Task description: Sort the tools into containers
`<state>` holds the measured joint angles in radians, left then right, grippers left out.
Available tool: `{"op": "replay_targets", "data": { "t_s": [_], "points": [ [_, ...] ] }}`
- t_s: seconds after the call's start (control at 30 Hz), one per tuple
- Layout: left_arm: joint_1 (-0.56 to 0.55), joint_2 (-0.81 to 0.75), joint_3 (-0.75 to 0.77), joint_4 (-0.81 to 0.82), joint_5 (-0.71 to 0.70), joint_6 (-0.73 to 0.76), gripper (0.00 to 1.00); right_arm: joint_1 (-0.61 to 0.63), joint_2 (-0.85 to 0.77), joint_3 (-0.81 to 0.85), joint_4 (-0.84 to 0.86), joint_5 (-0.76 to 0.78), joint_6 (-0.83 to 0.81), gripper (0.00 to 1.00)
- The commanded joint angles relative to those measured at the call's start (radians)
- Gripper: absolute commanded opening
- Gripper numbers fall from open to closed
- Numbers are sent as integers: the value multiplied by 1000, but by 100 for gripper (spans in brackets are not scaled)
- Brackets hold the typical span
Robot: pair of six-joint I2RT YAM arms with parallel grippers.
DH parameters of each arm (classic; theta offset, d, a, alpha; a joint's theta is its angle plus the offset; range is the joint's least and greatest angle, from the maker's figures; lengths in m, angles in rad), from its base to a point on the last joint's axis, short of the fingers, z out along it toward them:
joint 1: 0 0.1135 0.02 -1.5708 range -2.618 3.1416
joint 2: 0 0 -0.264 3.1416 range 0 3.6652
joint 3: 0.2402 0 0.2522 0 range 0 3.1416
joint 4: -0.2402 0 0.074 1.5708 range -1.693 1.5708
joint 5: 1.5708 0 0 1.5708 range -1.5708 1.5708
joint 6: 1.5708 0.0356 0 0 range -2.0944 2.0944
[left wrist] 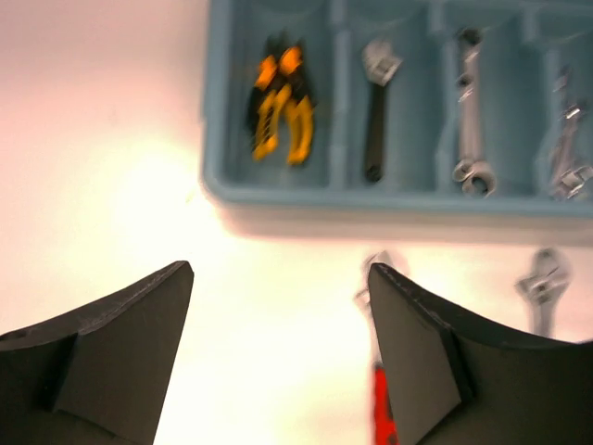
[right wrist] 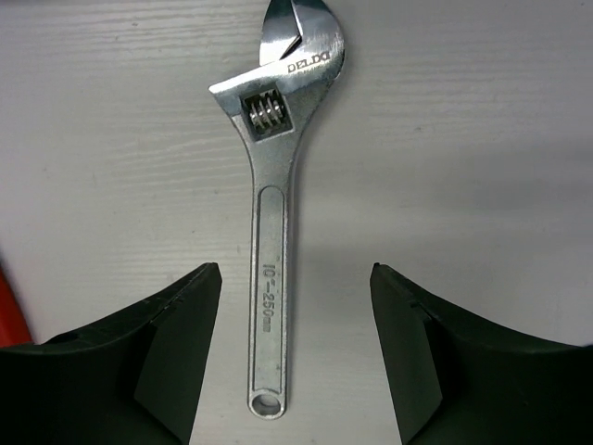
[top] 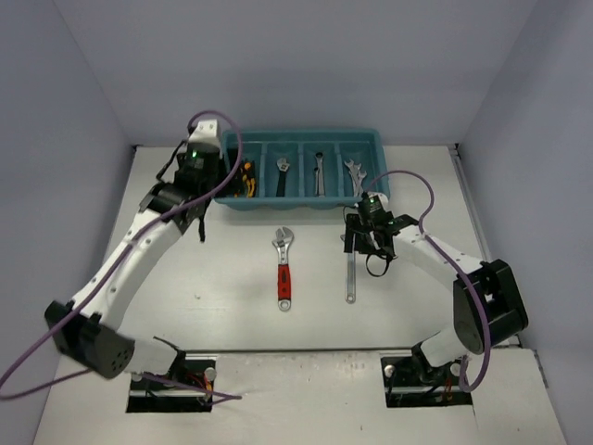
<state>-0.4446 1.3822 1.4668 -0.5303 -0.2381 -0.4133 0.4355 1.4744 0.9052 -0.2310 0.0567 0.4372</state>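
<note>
— Teal tray (top: 301, 135) at the far side of the worktop (top: 185, 278), I see that. How are your arms sitting?

— My left arm runs in a long diagonal from its base at the near left corner up to the tray's left end. The left claw (left wrist: 278, 278) is held high there, tilted nearer level than straight down. Its fingers stand wide apart with nothing between them.

— And the right?

— It is folded at the elbow out on the right, with the forearm reaching inward. The right claw (right wrist: 295, 269) hangs over the silver adjustable wrench (right wrist: 278, 232), which lies flat with its head toward the tray. The fingers are spread, one on each side of the handle, and neither touches it.

— Where are the rest of the tools?

— The red-handled wrench (top: 283, 269) lies on the worktop just left of the silver one, roughly parallel to it. In the tray, the pliers (left wrist: 278, 102) are in the leftmost compartment and the black adjustable wrench (left wrist: 375, 111) is in the next. Silver spanners (top: 319, 173) are in the two on the right.

— What about the surface and the room?

— The worktop is a pale, matte board. Plain grey-lilac walls (top: 306, 65) close it in on three sides, and a purple cable (top: 218, 120) loops off each arm.
</note>
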Motion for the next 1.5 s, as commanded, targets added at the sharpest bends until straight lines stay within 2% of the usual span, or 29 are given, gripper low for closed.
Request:
{"op": "replay_targets", "data": {
  "t_s": [0.0, 0.13, 0.23, 0.4, 0.63, 0.87, 1.0, 1.17, 1.33, 1.47],
  "points": [
    [6, -162, -152, -98, -82, -34, 73, 5, 88, 84, 22, 57, 38, 61],
    [6, -278, -272, -107, -96, -61, 74, 14, 178, 114, 24, 63, 46, 55],
    [7, -320, -301, -123, -96, -58, 74, 24, 214, 126, 24, 66, 46, 54],
    [7, -337, -316, -141, -103, -44, 74, 28, 266, 133, 24, 79, 52, 50],
    [9, -339, -336, -140, -89, -44, 74, 29, 325, 133, 22, 90, 78, 36],
    [8, -324, -336, -139, -76, -32, 74, 29, 357, 116, 22, 80, 98, 29],
    [7, -306, -335, -135, -30, -38, 74, 29, 387, 123, 22, 74, 100, 0],
    [4, -288, -345, -123, 90, -93, 74, 57, 342, 129, 23, 79, 70, 0],
    [-3, -289, -407, -46, 261, -175, 74, 156, 224, 138, 37, 111, 14, 0],
    [-4, -299, -445, 19, 318, -226, 74, 206, 138, 127, 71, 124, 3, 0]
  ]
}}
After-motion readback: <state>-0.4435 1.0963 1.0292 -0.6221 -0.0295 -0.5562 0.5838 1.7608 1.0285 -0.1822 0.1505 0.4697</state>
